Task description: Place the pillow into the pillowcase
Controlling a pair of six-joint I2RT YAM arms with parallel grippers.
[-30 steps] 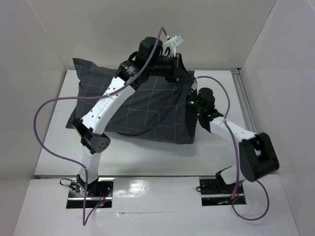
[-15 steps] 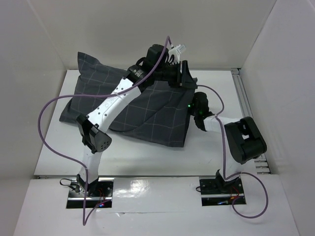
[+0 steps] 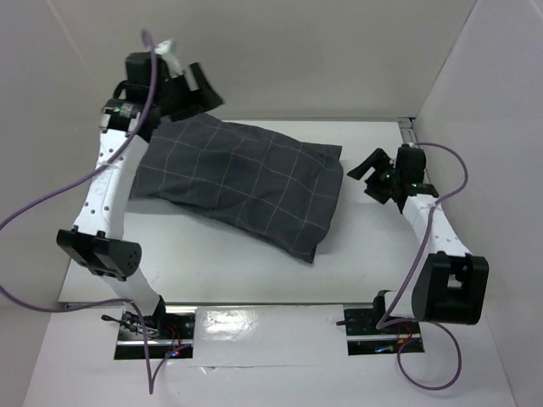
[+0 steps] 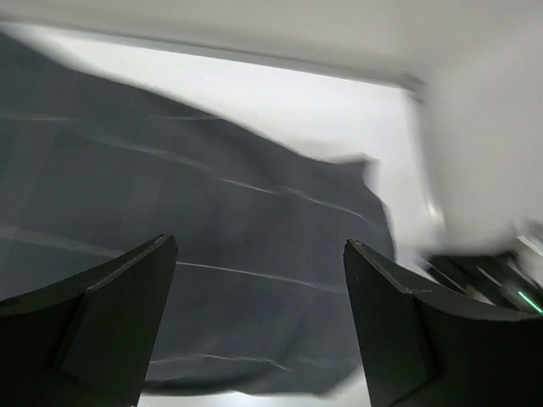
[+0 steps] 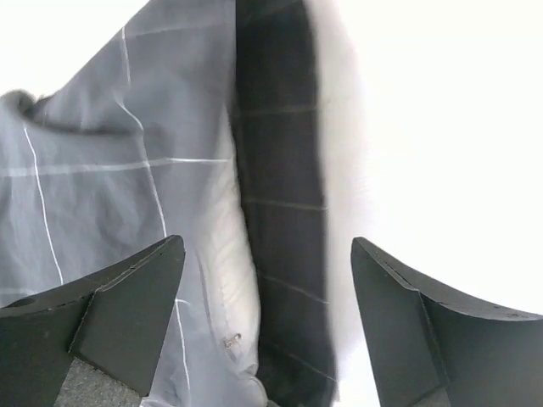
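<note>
I find the pillowcase (image 3: 246, 182) lying plump and slantwise on the table (image 3: 254, 271). White pillow (image 5: 231, 254) shows at its open right end. The left gripper (image 3: 202, 87) is raised over the far-left corner, fingers spread and empty. The right gripper (image 3: 368, 175) is near the open end, also spread and empty.
</note>
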